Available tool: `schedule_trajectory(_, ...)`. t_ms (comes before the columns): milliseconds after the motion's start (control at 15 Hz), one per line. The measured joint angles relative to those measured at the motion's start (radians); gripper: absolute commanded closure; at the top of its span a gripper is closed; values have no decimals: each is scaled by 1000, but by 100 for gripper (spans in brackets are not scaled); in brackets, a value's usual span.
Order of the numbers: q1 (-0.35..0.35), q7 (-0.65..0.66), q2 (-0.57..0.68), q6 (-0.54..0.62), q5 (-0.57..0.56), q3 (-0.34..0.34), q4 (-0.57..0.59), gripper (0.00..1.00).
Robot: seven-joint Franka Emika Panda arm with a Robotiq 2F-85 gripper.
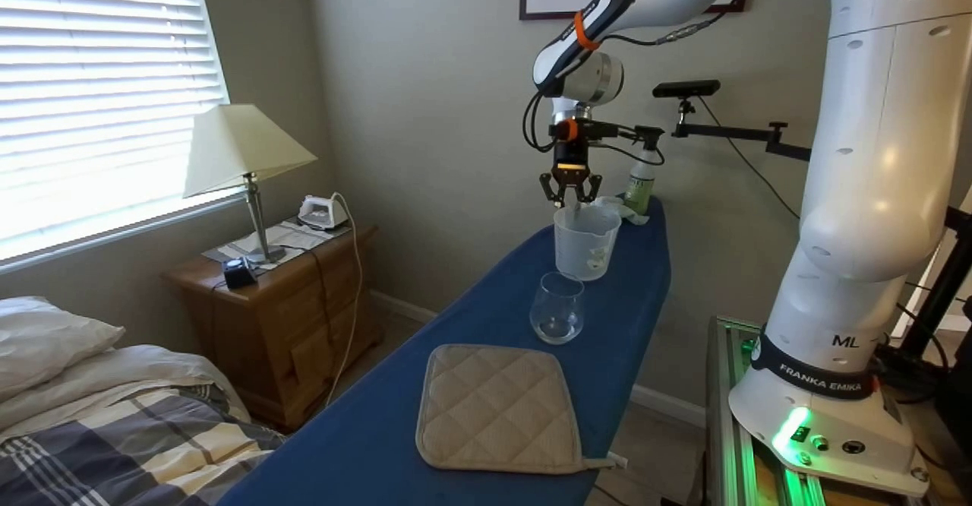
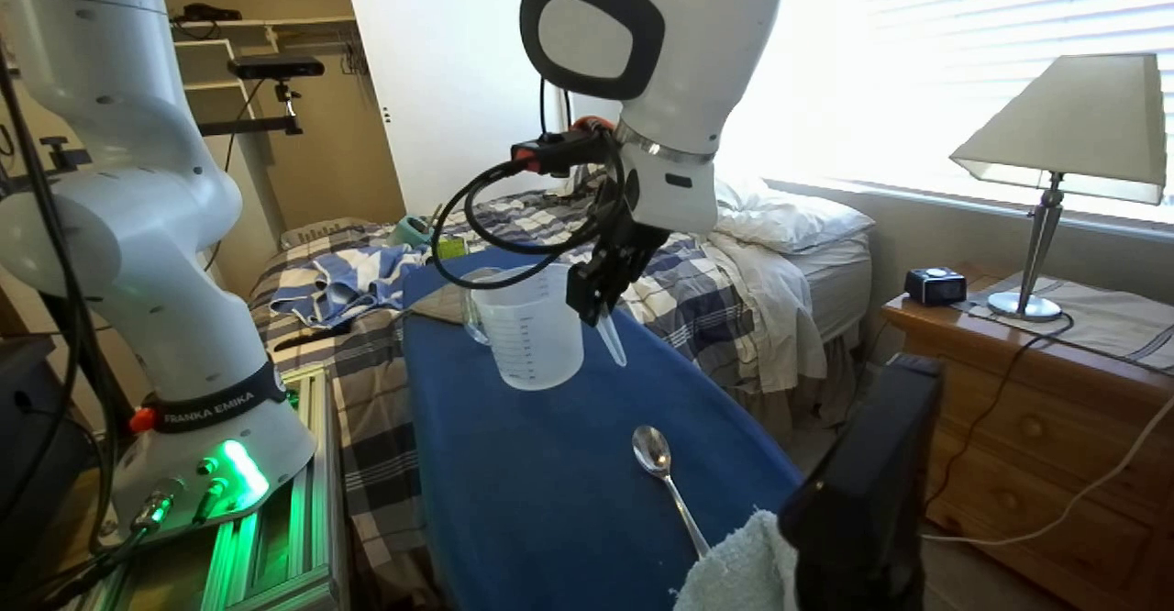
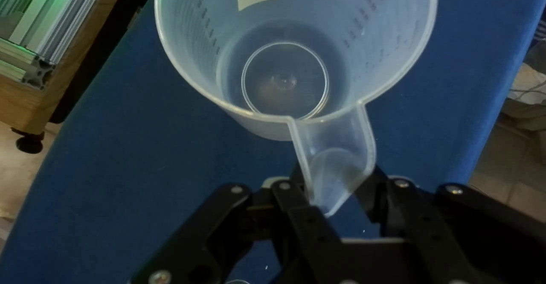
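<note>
While claw (image 1: 572, 200) grips translucent jug (image 1: 586, 246) by handle (image 3: 335, 175) (contents hard to make out), clear glass (image 1: 557, 311) stands near.

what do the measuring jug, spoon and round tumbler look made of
Measuring jug: probably plastic, smooth, its walls milky yet translucent. Spoon: likely polished metal, given its silvery, mirror-like shine. Tumbler: clear and glossy, probably glass from its bright highlights, though clear plastic is possible.

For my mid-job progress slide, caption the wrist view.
Gripper closed on the handle of a translucent measuring jug, blue ironing board below.
</note>
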Motion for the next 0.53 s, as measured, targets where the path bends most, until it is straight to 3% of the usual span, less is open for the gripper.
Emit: schedule_trajectory(533,78,-2,-108,18,-24,60,-36,93)
